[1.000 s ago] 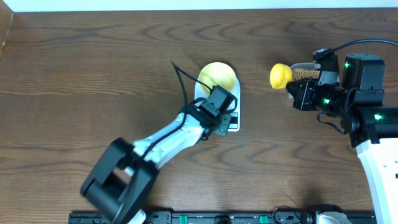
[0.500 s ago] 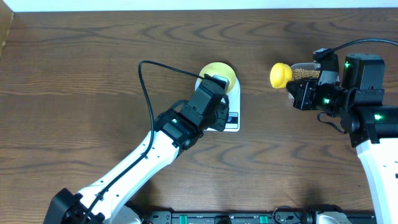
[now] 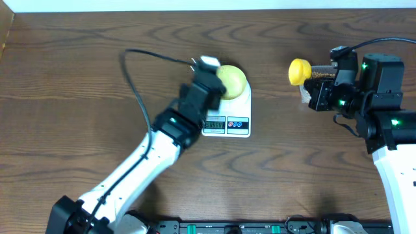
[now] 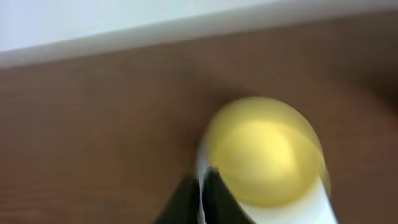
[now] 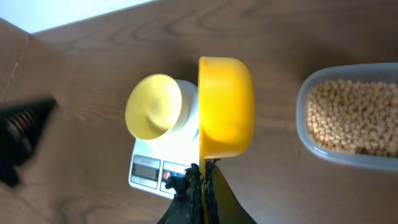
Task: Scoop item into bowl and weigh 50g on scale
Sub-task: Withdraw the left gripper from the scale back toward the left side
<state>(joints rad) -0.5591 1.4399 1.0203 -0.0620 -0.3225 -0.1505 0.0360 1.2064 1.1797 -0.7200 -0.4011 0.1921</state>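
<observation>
You see the bowl (image 3: pixel 233 79) on the scale (image 3: pixel 243 109). Your left gripper (image 4: pixel 201 180) is closed beside the bowl. Your right gripper (image 5: pixel 205 177) clamps the scoop (image 5: pixel 227 106).

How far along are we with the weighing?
Done: bowl sits on the scale, looking empty. In hand: right gripper shut on the yellow scoop beside the tub of beans. Still to do: scoop beans into the bowl until the weight is right.

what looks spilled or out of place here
Nothing stands out: the beans in view are all in the clear tub, none lie on the table, and the bowl sits on the scale.
</observation>
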